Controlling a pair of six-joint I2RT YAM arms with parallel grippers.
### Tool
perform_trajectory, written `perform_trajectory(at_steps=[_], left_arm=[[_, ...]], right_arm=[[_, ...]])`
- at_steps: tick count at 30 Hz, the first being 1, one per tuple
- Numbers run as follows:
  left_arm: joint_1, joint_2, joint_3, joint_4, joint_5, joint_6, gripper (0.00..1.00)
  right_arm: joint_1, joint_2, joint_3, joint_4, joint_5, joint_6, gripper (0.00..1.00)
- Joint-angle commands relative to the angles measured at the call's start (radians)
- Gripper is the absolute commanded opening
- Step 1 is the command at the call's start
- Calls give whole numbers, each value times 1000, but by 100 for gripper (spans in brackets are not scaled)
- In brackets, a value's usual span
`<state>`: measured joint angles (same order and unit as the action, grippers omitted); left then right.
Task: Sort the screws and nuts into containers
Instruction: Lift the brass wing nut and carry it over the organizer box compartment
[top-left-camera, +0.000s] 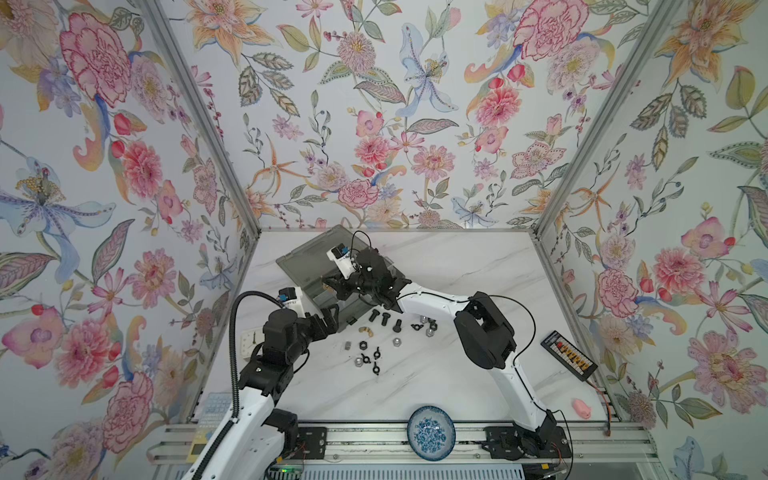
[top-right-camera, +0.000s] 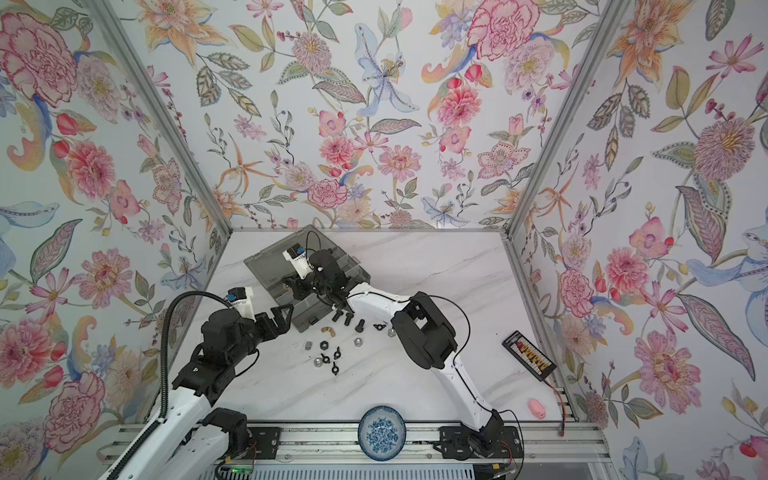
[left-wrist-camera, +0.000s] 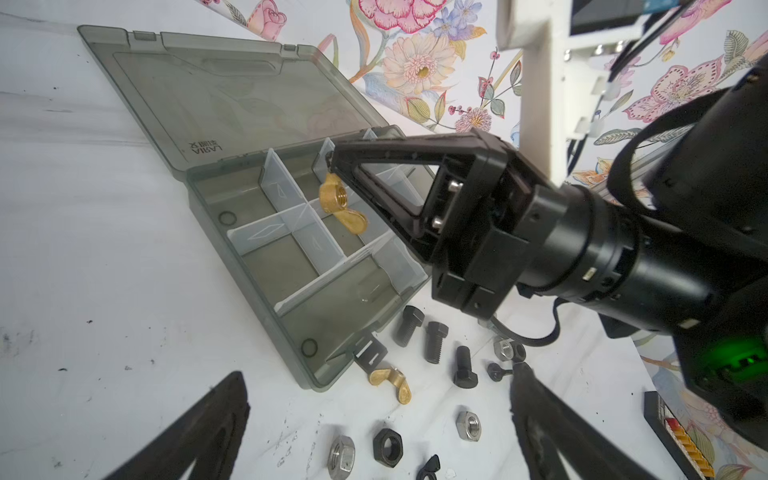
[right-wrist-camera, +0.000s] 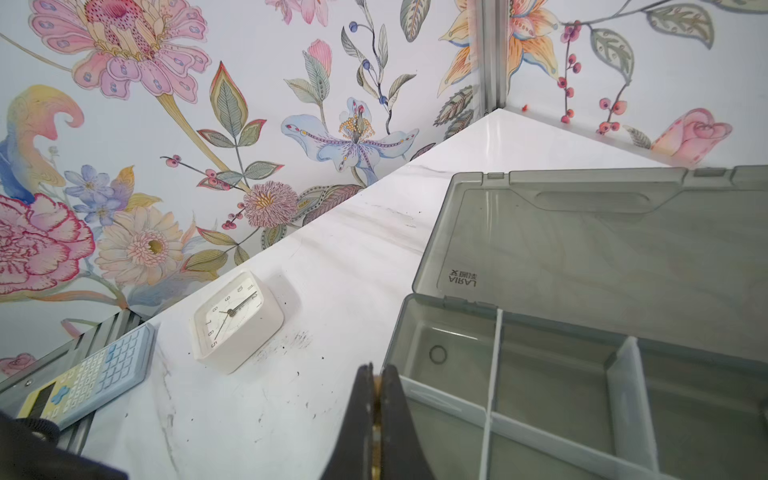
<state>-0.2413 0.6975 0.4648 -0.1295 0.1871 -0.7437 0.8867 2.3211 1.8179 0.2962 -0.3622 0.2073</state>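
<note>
The right pincer, shut on a brass wing nut, hangs over the open box's compartments, seemingly to drop it in, while the left pincer gapes empty at the box's 7 o'clock and screws and nuts lie on the worktop at 5 o'clock.

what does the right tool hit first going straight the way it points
Probably the white marble table beyond the smoky grey plastic organizer box; clearing that, the floral wall. Depth unclear.
</note>
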Motion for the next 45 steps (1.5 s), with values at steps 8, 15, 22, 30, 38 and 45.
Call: perform_trajectory(at_steps=[8, 15, 22, 30, 38, 45], left_arm=[[25, -14, -18, -24, 28, 21, 99], [30, -3, -16, -18, 28, 32, 100], [33, -10, -28, -18, 26, 32, 99], [39, -3, -31, -11, 32, 30, 99], [40, -10, -38, -6, 35, 26, 99], [41, -12, -38, -8, 33, 28, 99]], right_arm=[[1, 87, 16, 134, -31, 53, 0], [3, 114, -25, 213, -41, 65, 0], [3, 136, -36, 231, -33, 70, 0], [2, 150, -33, 216, -13, 61, 0], [4, 150, -42, 206, 3, 52, 2], [4, 157, -37, 199, 12, 50, 2]])
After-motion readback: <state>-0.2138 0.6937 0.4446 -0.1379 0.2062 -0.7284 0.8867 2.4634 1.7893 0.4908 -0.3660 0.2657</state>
